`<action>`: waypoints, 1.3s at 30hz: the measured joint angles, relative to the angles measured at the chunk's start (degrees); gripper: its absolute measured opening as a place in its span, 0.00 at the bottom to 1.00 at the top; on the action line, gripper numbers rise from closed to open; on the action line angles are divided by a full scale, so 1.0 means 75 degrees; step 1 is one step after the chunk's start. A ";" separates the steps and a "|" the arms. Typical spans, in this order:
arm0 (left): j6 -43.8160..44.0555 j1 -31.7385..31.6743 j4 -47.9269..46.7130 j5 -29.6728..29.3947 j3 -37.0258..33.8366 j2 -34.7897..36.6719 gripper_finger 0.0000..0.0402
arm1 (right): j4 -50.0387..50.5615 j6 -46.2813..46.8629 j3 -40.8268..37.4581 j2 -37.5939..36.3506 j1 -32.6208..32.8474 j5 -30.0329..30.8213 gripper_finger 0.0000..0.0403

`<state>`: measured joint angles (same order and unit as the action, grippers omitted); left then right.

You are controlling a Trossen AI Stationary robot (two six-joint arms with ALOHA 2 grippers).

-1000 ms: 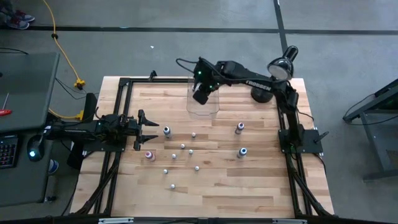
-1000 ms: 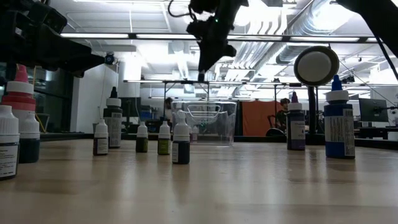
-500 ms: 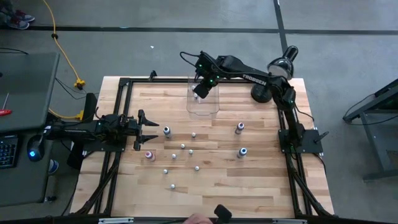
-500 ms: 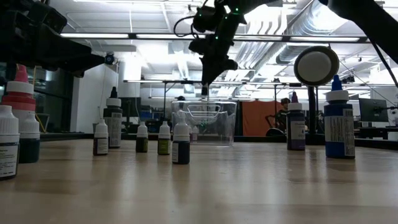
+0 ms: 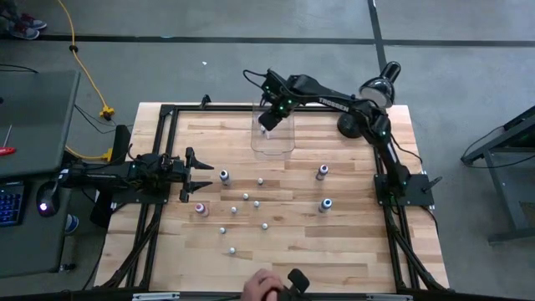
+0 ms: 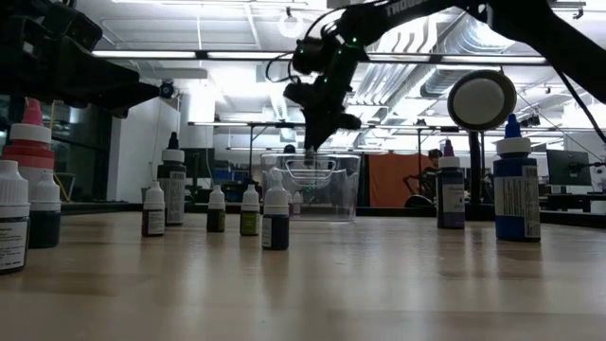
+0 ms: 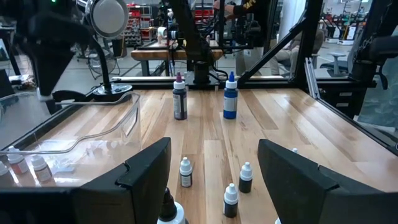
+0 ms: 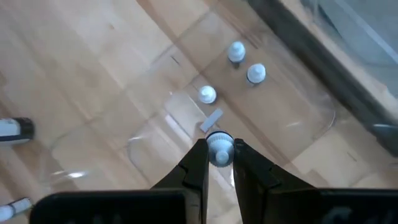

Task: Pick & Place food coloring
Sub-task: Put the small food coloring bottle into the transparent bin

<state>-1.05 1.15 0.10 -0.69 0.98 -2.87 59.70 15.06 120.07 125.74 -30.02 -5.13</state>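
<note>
The food coloring is a scatter of tiny white-capped bottles point(image 5: 251, 201) standing on the wooden table. Three more of them point(image 8: 236, 51) lie inside the clear bin point(image 5: 273, 138) at the far middle. My right gripper point(image 5: 266, 125) hangs over the bin's opening, shut on one small bottle point(image 8: 219, 149); in the low view the right gripper point(image 6: 311, 152) stands just above the bin's rim. At the table's left edge my left gripper point(image 5: 201, 174) waits level and open, with nothing between its fingers. My right gripper pinches the small bottle by its white cap point(image 8: 219, 142) between its two fingertips. The fingers come from above, slanting down. The bottle is lifted clear above the bin's floor, cap up; the fingers and the cap hide its body.
Two taller bottles, purple point(image 5: 322, 171) and blue point(image 5: 326, 204), stand right of the scatter. A round lamp point(image 5: 380, 84) stands at the far right corner. A black frame point(image 5: 163, 150) runs along the table's sides. A person's hand point(image 5: 266, 284) shows at the near edge.
My right gripper has come down toward the bin's opening with the bottle still pinched, and its wrist has rolled a little. A person's hand has come into view at the table's near edge.
</note>
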 joint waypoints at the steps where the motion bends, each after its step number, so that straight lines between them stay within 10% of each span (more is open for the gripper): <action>1: 0.0000 0.0000 0.0000 0.0000 0.0000 0.0000 0.59 | 0.0004 -0.0001 0.0000 0.0089 -0.0014 0.0001 0.11; 25: 0.0001 0.0000 0.0000 0.0006 0.0001 0.0000 0.59 | -0.0860 -0.2053 0.0003 0.1001 -0.0446 0.0175 0.11; 39: 0.0000 0.0000 0.0000 0.0006 0.0001 0.0000 0.59 | -0.0917 -0.0816 0.0003 0.1237 -0.0554 0.0498 0.11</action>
<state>-1.05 1.15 0.10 -0.64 0.99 -2.87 52.83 8.94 120.09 135.02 -34.17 -1.39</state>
